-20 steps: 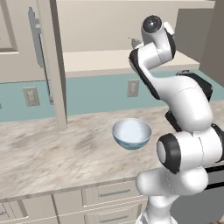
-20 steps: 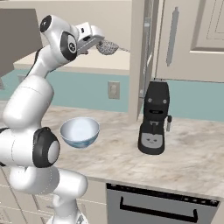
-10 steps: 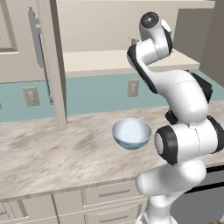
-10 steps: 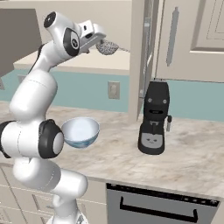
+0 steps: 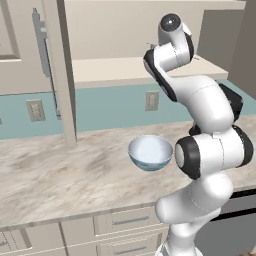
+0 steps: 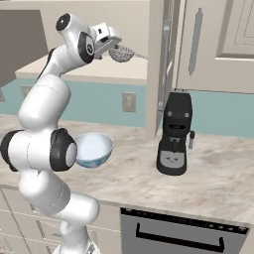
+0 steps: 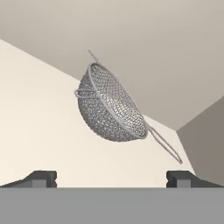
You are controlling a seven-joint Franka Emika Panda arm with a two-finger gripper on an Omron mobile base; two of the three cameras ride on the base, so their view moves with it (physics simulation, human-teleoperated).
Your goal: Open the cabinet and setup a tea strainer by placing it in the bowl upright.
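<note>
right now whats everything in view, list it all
cabinet: 1, beige, on the wall, doors open, pale shelf inside
tea strainer: 1, grey mesh, on the cabinet shelf, ahead of the pincer
bowl: 1, pale blue outside, white inside, upright on the counter
coffee machine: 1, black, on the counter below the open door
counter: 1, marbled beige
wall outlets: 3, pale, on the teal backsplash
oven: 1, grey, under the counter
pincer: 1, dark tips, open, holding nothing

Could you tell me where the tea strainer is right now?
The tea strainer sits on the pale shelf inside the open cabinet, just ahead of the open gripper; in the right base view it is upper left, above the bowl.
</note>
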